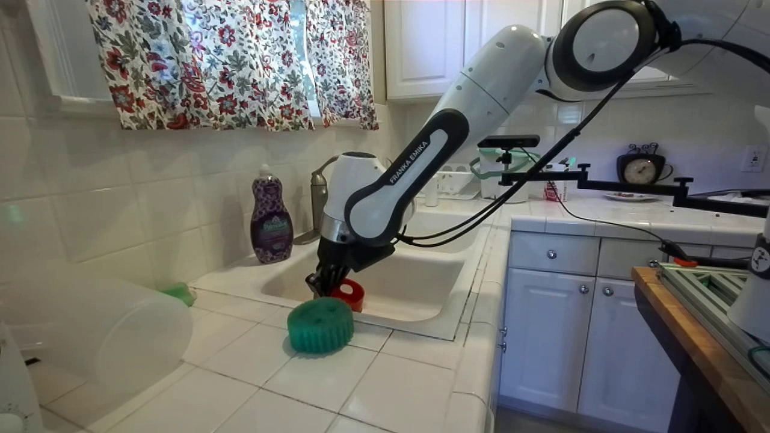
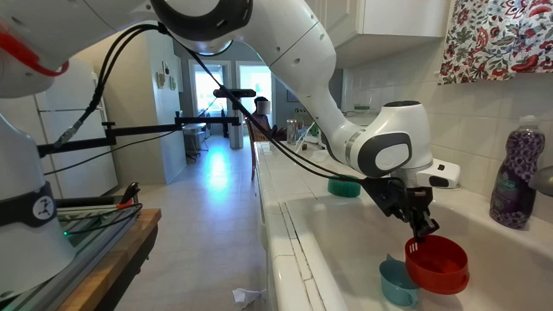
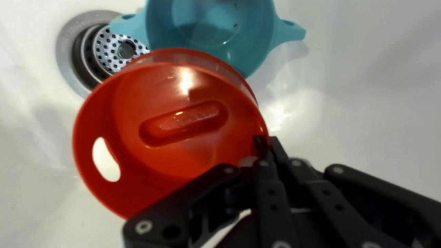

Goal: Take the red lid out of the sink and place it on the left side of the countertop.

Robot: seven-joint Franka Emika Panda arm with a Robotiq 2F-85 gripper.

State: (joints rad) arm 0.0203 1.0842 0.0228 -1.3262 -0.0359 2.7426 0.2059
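Light glints off the glossy plastic red lid (image 3: 172, 127) and smooth, shiny sink (image 3: 348, 137), its strainer (image 3: 108, 46) of perforated metal; glossy tile covers the tabletop (image 1: 397, 385), the curtains (image 1: 228, 66) are cloth, and the tool (image 3: 268, 144) shows a matt finish.

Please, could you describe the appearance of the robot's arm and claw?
The arm is white, with smooth rounded segments, dark trim and FRANKA EMIKA lettering. Black cables run along it. On the base, a black band bears a round white emblem. The claw is black, with slim linked fingers and round fasteners.
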